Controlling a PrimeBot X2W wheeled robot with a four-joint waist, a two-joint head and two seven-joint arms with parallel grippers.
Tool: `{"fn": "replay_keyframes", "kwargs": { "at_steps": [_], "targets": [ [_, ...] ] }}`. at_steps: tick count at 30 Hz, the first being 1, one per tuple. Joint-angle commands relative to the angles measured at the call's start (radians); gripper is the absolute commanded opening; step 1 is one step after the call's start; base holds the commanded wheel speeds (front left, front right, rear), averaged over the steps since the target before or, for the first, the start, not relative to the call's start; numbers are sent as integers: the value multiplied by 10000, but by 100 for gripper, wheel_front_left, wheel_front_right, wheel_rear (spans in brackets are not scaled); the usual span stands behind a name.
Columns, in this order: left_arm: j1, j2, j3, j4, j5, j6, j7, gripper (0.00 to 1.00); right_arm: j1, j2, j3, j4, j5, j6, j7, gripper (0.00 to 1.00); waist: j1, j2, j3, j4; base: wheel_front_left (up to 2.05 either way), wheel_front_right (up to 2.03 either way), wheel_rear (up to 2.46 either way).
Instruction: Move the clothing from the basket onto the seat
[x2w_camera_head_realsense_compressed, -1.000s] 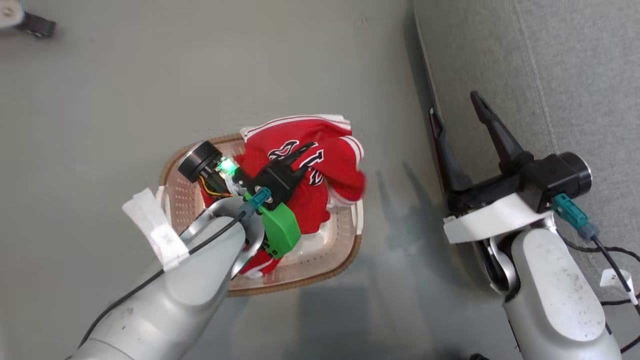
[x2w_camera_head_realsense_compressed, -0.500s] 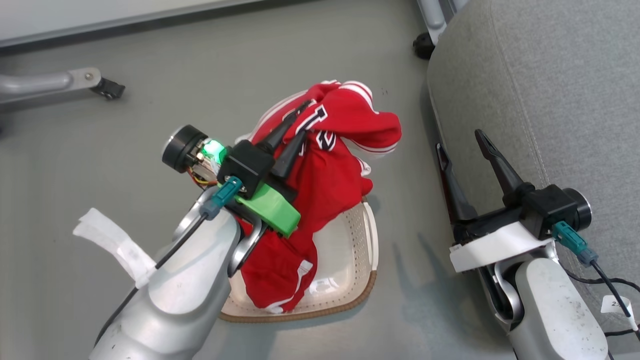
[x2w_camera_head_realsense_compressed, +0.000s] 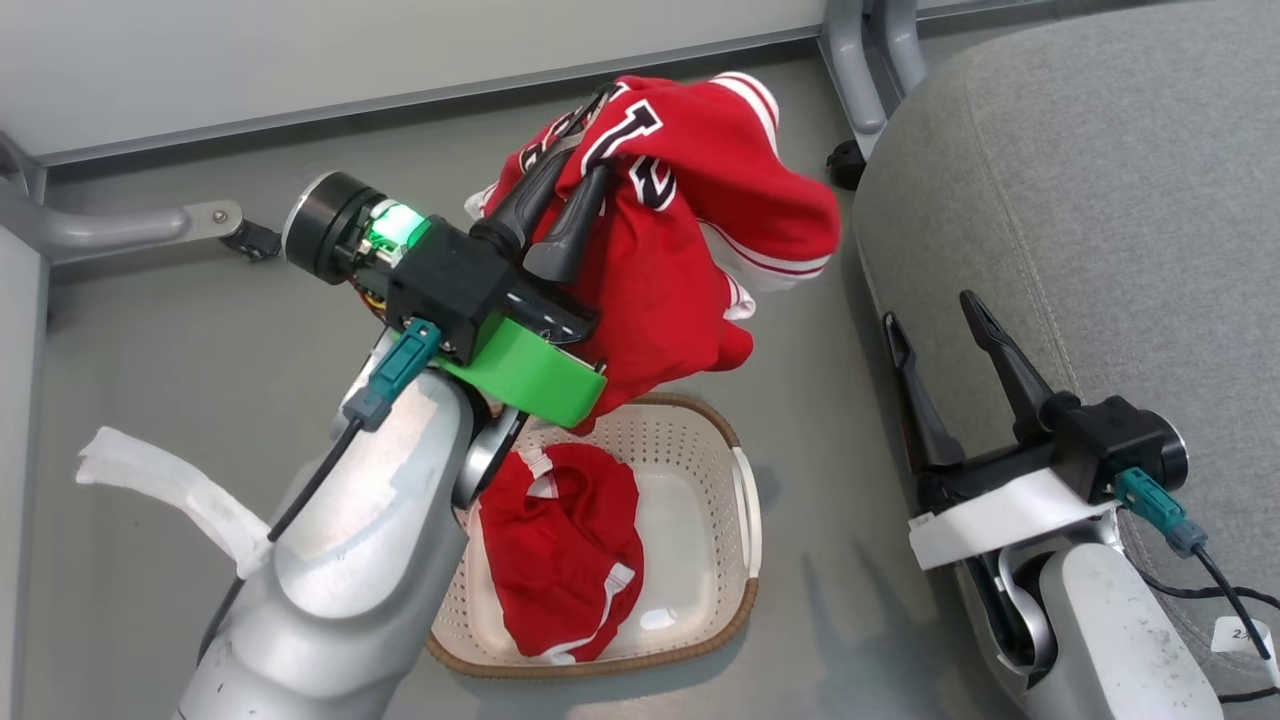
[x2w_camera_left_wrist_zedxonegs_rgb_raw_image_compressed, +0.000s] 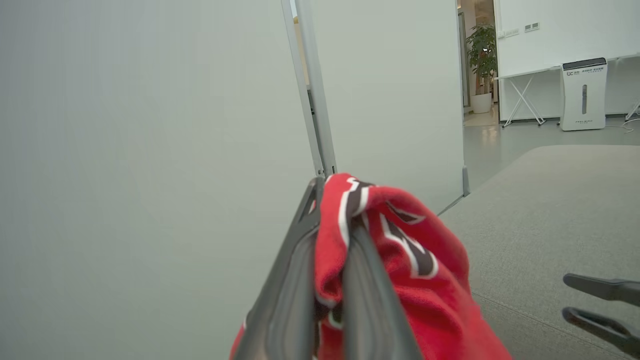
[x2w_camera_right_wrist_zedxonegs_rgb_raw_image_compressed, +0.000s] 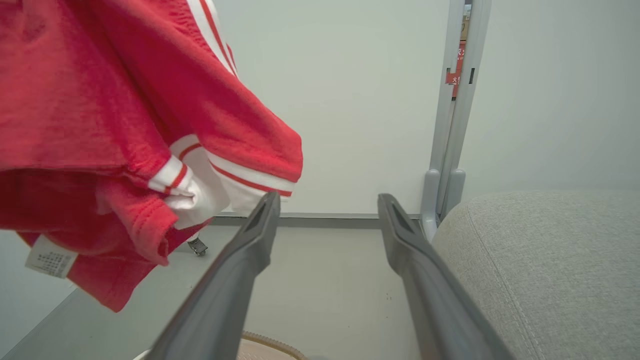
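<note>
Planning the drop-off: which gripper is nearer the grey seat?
Right. The right gripper hangs open at the edge of the seat; the left gripper, shut on the jersey, is farther off, up by the basket.

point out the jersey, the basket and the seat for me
jersey (x2w_camera_head_realsense_compressed: 690, 260), head view, red cloth below the lettering
basket (x2w_camera_head_realsense_compressed: 665, 437), head view, perforated far wall
seat (x2w_camera_head_realsense_compressed: 1090, 190), head view, bare grey top of the cushion
</note>
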Motion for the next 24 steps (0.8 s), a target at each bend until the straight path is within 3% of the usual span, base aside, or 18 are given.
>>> {"fn": "replay_keyframes", "kwargs": {
  "at_steps": [1, 14, 24],
  "targets": [
    [-181, -53, 26, -94, 36, -26, -9, 0, 198, -36, -35, -17, 103, -3, -21, 100, 1, 0, -71, -14, 0, 0, 0],
    [-139, -110, 84, -60, 100, -84, -9, 0, 157, -35, 119, -827, 335, -3, -19, 100, 1, 0, -156, -115, 0, 0, 0],
    [-173, -140, 93, 16, 149, -104, -9, 0, -603, -36, 1911, -1824, 987, -3, -19, 100, 1, 0, -91, -170, 0, 0, 0]
  ]
}}
